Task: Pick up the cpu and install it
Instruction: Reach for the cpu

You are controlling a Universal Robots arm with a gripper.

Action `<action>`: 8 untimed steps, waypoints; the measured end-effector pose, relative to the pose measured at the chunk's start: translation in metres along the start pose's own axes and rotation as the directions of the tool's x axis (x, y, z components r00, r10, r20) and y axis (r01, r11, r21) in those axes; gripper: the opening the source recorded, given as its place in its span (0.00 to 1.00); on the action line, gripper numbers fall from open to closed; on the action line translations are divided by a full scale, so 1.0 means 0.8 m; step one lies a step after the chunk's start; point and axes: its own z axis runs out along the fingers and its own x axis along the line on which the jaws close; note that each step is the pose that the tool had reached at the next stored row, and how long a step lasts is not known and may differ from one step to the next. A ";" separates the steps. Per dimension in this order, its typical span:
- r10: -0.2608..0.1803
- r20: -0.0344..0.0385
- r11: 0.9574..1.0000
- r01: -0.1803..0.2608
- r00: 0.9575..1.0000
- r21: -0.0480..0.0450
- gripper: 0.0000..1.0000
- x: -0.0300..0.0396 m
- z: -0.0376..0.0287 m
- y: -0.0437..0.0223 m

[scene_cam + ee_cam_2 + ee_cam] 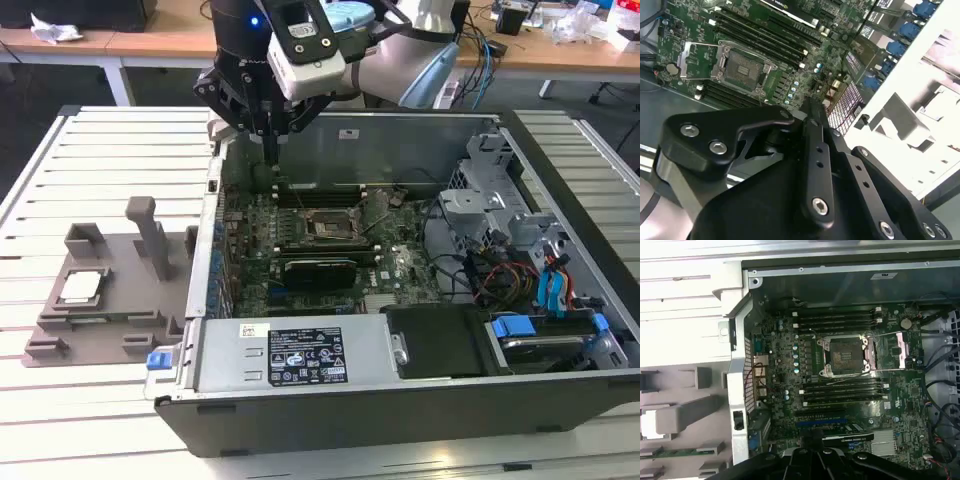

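Arm (235, 40) poised over computer case (400, 372) rear corner; jaws point down, closed together, holding nothing; cpu (80, 287) sits in grey holder (125, 322) on worktop (100, 150) beside case; motherboard socket (328, 228) open

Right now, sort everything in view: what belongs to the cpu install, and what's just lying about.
Job:
- cpu, sitting in the holder
- open socket on the motherboard
- gripper, over the motherboard

Lying about:
- drive cage
- blue cables
- crumpled paper on the far desk
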 end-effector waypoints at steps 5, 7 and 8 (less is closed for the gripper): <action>0.000 0.000 1.000 0.000 1.000 0.000 0.11 0.0170 -0.0002 -0.0013; 0.000 0.000 1.000 0.000 1.000 0.000 0.11 0.0193 0.0001 -0.0014; 0.000 0.000 1.000 0.000 1.000 0.000 0.11 0.0212 0.0001 -0.0016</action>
